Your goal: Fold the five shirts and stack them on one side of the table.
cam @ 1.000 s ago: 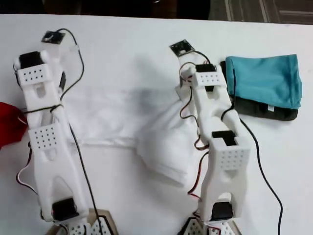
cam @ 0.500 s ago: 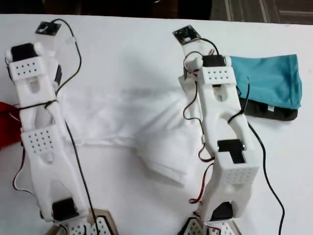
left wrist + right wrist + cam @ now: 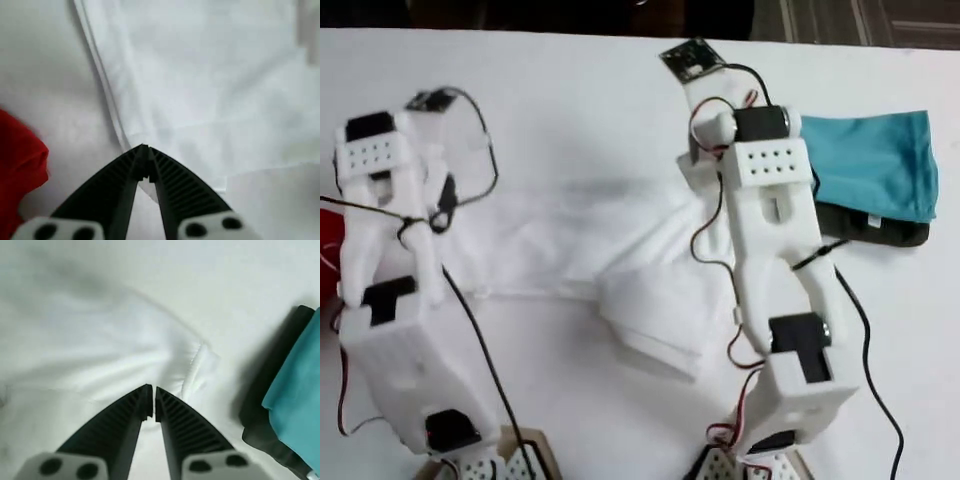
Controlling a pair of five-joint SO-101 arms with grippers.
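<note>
The white shirt (image 3: 560, 235) is spread on the table (image 3: 570, 90), held by neither the left gripper (image 3: 145, 159) nor the right gripper (image 3: 152, 399) (both closed). A teal shirt (image 3: 870, 165) is stacked on a dark shirt (image 3: 892, 235).

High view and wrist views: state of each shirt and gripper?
white shirt: spread out, partly folded
teal shirt: folded, on the dark shirt
dark shirt: folded, bottom of stack
red shirt: bunched, unfolded
left gripper: shut, empty, over white shirt
right gripper: shut, empty, over white shirt
</note>
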